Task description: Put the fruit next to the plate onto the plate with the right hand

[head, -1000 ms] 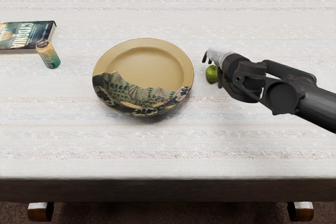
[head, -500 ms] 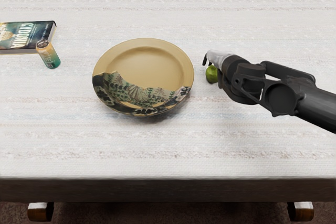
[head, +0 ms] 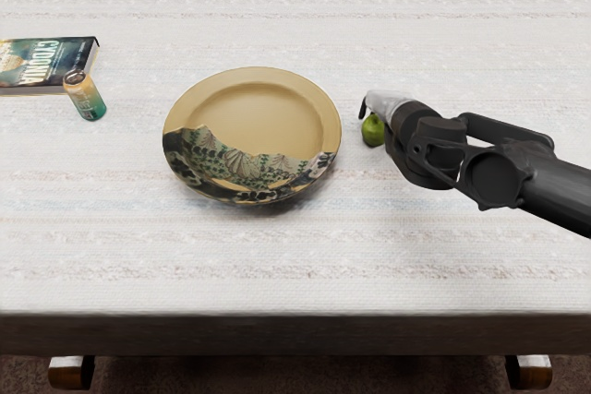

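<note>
Green fruit [head: 372,131] lies on the table [head: 295,228] just right of the plate [head: 249,103], with the right hand [head: 383,103] over it.

It is small and round and rests on the whitish table top close beside the plate's right rim, not on the plate. The right hand, pale grey at the end of a dark arm reaching in from the right edge, sits over the fruit's top and far side and hides part of it. The bulky wrist blocks the view, so I cannot tell whether the fingers are apart or clamped on the fruit. The plate is tan, with a painted mountain scene along its near edge. Well apart to the left, a book [head: 42,60] lies near the table's edge, with a small can [head: 85,96] at its near right corner.
</note>
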Motion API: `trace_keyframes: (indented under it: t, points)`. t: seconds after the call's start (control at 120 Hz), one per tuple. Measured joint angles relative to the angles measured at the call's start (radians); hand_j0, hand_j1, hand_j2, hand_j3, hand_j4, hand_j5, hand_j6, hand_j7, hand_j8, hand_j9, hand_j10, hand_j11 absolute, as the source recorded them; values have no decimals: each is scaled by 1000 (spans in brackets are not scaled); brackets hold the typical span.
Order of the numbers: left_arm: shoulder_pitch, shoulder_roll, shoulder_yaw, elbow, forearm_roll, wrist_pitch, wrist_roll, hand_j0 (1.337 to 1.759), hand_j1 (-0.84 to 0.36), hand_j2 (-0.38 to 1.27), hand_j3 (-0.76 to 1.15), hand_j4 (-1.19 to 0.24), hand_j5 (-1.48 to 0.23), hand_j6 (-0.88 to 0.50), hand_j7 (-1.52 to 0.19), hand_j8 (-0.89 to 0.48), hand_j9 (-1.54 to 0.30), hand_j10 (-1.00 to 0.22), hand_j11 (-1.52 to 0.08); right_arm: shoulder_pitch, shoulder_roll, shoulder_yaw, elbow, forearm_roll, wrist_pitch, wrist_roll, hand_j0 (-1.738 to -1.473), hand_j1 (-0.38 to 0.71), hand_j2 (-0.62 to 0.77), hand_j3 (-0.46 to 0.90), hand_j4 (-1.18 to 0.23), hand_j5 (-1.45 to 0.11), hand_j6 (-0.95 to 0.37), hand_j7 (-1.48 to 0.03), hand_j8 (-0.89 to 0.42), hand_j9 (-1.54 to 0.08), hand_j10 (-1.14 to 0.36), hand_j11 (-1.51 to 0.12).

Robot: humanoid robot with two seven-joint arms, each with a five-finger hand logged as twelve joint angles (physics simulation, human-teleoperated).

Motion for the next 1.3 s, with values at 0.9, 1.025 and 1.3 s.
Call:
trace_keyframes:
  t: [0.9, 1.025, 1.3]
  points:
    - [1, 0, 0, 0, 0, 0, 0, 1658, 349, 0, 0, 0, 0, 0, 0, 0, 0, 0, 0, -2, -2, 6, -3, 13, 1, -1, -1650, 268, 248, 1, -649, -950, -449, -931, -479, -955, -705, -951]
    - [0, 0, 0, 0, 0, 0, 0, 1658, 349, 0, 0, 0, 0, 0, 0, 0, 0, 0, 0, -1, -3, 9, -4, 18, 4, -1, -1653, 298, 288, 1, -615, -980, -424, -943, -448, -978, -706, -975]
    - [0, 0, 0, 0, 0, 0, 0, 1658, 349, 0, 0, 0, 0, 0, 0, 0, 0, 0, 0, 8, -7, 30, -3, 31, 5, -1, -1655, 333, 333, 1, -575, -1014, -398, -957, -413, -1002, -711, -1000]
